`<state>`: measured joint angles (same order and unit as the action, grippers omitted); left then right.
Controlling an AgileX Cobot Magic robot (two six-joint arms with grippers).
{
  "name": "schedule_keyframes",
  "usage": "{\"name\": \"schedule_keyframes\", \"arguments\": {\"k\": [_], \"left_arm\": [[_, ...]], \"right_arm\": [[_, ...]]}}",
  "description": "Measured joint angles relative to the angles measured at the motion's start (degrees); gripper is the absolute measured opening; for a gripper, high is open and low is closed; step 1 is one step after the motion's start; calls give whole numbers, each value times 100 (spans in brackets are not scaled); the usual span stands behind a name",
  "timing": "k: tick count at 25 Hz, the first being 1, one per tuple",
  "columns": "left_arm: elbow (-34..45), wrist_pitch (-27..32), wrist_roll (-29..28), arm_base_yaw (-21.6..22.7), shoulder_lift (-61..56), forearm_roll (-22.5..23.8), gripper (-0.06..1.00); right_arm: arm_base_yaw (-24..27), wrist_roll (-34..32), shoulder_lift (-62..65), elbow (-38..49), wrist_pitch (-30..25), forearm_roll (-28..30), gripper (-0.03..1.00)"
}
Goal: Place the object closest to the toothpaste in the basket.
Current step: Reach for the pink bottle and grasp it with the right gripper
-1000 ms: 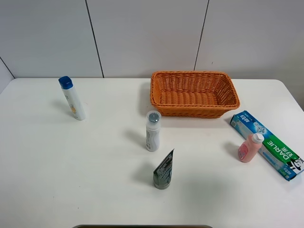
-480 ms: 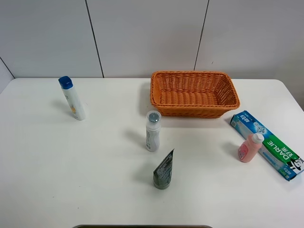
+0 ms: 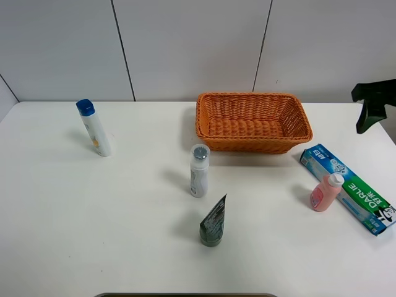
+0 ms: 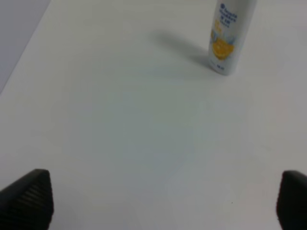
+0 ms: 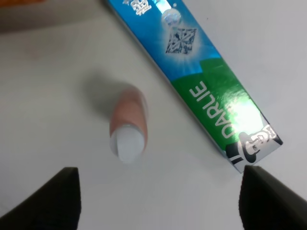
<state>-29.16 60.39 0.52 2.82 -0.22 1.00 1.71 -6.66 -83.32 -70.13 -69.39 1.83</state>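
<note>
"DARLIE" runs in white on green along the one toothpaste box (image 5: 206,81); its smaller print is unreadable. The right gripper (image 5: 158,194) hangs over the box, jaws wide, holding nothing. The left gripper (image 4: 163,199), well away from the box, is also wide and empty. One pink bottle (image 3: 325,192) stands just beside the box, one basket (image 3: 252,122) near it. Farther off stand two white bottles, a blue-capped bottle (image 3: 94,129) and a grey-capped bottle (image 3: 198,171), and one tube (image 3: 213,223).
</note>
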Motion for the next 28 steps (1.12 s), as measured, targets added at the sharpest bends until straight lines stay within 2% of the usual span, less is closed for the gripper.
{"name": "schedule_keyframes", "arguments": {"k": [8,14,21,28], "left_arm": [[0,0,0,0,0,0,94],[0,0,0,0,0,0,94],[0,0,0,0,0,0,94],[0,0,0,0,0,0,94]], "right_arm": [[0,269,-889,7,-11,-242,71],[0,404,-994,507,76,-249,71],[0,510,-1045,1204,978,-334,71],[0,811,-1277,1331,1697,-626,71]]}}
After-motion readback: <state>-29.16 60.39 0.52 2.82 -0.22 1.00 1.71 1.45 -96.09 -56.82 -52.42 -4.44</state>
